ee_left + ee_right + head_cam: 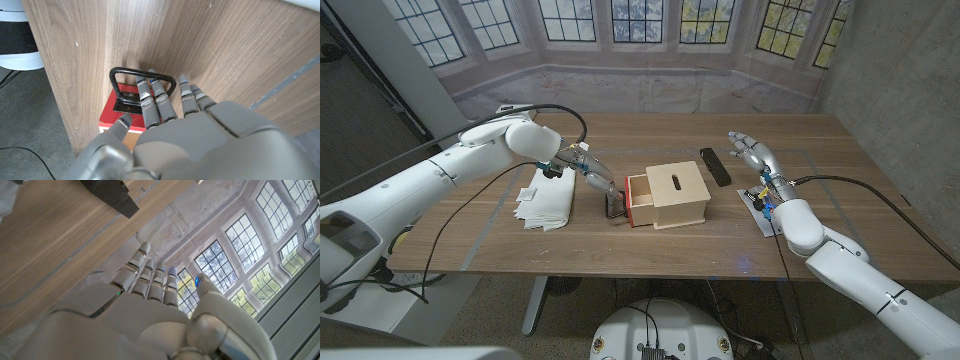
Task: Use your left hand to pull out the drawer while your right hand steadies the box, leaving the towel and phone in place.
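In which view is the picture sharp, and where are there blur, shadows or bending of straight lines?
Head view: sharp and evenly lit, soft shadow beside the light wooden box, table edge slightly bowed. Left wrist view: black wire drawer handle sharp, grey left robot hand softer up close. Right wrist view: right robot hand soft, window frames curved.

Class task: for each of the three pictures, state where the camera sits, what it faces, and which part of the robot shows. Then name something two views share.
Head view: from the robot's head, down over the table; both arms, the box, towel and phone.
Left wrist view: behind the left hand, facing the drawer handle.
Right wrist view: behind the right hand, facing the windows and phone.
Shared: the handle in head and left wrist views.
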Available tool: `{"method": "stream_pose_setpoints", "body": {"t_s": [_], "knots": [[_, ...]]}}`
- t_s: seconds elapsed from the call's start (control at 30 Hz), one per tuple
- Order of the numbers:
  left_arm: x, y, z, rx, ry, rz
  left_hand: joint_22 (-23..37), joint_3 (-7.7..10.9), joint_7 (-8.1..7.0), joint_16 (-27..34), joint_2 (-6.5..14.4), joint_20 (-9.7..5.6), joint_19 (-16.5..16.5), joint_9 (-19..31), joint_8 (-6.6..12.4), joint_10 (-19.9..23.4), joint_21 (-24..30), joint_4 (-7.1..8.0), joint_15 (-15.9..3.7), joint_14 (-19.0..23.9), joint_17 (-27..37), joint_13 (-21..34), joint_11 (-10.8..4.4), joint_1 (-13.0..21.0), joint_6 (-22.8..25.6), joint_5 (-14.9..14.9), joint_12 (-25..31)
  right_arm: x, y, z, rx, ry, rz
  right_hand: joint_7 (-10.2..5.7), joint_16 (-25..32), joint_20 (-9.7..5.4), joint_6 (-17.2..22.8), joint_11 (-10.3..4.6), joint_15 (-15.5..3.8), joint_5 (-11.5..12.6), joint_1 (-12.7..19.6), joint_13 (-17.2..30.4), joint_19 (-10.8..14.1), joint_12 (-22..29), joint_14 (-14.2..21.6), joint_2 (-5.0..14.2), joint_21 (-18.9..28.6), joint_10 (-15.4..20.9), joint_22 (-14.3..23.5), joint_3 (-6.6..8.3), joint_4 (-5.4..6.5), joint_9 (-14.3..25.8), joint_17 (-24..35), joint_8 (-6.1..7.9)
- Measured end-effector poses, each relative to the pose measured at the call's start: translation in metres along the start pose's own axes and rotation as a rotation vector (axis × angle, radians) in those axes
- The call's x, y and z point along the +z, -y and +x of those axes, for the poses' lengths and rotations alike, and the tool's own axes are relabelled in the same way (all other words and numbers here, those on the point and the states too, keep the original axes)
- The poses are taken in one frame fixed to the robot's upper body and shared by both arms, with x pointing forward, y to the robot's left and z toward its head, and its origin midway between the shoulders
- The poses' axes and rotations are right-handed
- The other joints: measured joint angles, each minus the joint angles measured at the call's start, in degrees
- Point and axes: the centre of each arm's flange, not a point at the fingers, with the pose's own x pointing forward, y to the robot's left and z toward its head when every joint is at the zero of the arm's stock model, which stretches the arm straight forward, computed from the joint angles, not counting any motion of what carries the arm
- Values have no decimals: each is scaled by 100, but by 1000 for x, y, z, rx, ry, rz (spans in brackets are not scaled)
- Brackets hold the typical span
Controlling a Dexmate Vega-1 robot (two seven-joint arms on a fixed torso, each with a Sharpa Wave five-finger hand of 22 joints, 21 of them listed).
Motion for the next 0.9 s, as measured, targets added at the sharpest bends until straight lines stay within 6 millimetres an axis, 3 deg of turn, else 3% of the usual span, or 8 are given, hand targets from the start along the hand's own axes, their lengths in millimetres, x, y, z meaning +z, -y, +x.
{"method": "stream_pose_setpoints", "body": {"t_s": [0.43, 0.7, 0.9], "knots": [[-2, 1, 0, -2, -2, -8, 0, 0, -21, 0, 0, 0, 0, 0, 0, 0, 0, 0, 0, -1, 0, 31, 0, 0, -21, 0, -22, 36, -16, -9, 83, 3, -198, -10, -35, 55, 9, -75, 12, 0, 63, 0, -135, 0, -12, -63, -23, -19, 0, -31, -80, 0, -36, 0], [-2, 2, -1, -4, -4, -13, 0, 0, -21, 0, 0, 0, 0, 0, 0, -1, 0, 0, 0, -1, 0, 30, 0, 0, -21, 0, -22, 53, -26, -12, 128, -8, -259, 20, -124, 134, -67, 78, 87, 0, 172, 0, -214, -26, -87, -172, -44, -173, -14, -58, -264, 0, -106, 0], [-2, 2, -1, -5, -4, -15, 0, 0, -10, 0, 0, 0, 0, 1, 0, -1, 0, 0, 0, -1, 0, 30, 0, 0, -32, 0, -22, 62, -33, -12, 156, -21, -300, 51, -124, 164, -97, 118, 92, 0, 220, -17, -244, -26, -92, -220, -44, -214, -14, -68, -325, 0, -133, 0]]}}
